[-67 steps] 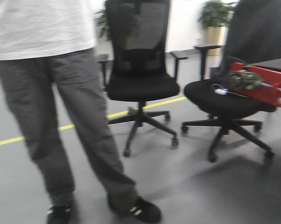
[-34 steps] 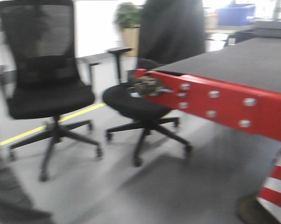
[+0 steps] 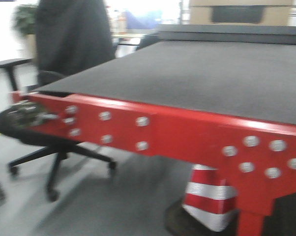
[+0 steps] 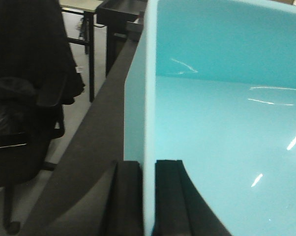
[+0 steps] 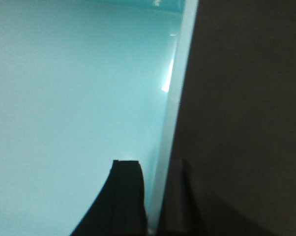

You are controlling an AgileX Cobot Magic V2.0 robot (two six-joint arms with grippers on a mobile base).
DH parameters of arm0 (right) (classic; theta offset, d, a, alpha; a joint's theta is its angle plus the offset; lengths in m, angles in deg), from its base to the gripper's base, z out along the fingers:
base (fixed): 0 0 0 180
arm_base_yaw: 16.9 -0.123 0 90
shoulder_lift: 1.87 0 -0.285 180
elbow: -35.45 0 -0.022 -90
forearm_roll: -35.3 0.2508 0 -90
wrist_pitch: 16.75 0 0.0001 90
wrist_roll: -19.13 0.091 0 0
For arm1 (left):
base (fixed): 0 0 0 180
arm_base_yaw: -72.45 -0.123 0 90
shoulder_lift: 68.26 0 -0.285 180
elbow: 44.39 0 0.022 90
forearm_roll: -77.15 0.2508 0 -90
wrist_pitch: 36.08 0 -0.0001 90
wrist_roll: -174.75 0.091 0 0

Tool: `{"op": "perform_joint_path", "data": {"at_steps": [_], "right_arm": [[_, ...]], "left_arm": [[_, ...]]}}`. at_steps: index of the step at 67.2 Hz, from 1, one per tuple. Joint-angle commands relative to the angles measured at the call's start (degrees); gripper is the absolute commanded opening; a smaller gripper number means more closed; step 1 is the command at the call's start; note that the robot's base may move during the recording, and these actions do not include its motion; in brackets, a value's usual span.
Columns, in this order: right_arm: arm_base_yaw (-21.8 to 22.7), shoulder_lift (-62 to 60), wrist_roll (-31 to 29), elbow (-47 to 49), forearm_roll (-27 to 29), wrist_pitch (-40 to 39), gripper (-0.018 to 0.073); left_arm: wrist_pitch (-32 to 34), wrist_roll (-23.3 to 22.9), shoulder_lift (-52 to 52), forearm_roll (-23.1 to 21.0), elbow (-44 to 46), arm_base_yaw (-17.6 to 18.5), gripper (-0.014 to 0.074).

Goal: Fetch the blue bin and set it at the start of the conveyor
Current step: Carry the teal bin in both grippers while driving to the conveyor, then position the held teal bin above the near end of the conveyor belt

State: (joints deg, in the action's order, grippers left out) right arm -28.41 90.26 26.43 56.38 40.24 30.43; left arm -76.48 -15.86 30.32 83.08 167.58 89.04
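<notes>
Conveyor start (image 3: 197, 73) now close, blue bin (image 4: 226, 147) clamped by both jaws

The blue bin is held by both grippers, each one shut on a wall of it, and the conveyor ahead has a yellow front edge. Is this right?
Not quite. The conveyor has a glossy red front edge, not a yellow one, as the exterior front-facing view shows. The rest stands: the left gripper and the right gripper are each shut on a wall of the blue bin.
</notes>
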Motion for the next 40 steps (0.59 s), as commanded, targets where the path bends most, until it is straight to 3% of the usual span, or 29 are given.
{"op": "perform_joint_path", "data": {"at_steps": [1, 40], "right_arm": [[0.40, -0.67, -1.14, 0.54, -0.54, -3.05, -0.0153], [0.40, -0.67, -1.14, 0.54, -0.54, -3.05, -0.0153]], "left_arm": [[2.47, -0.58, -0.54, -0.09, 0.77, -0.33, -0.0111], [2.47, -0.58, -0.54, -0.09, 0.77, -0.33, -0.0111]]}}
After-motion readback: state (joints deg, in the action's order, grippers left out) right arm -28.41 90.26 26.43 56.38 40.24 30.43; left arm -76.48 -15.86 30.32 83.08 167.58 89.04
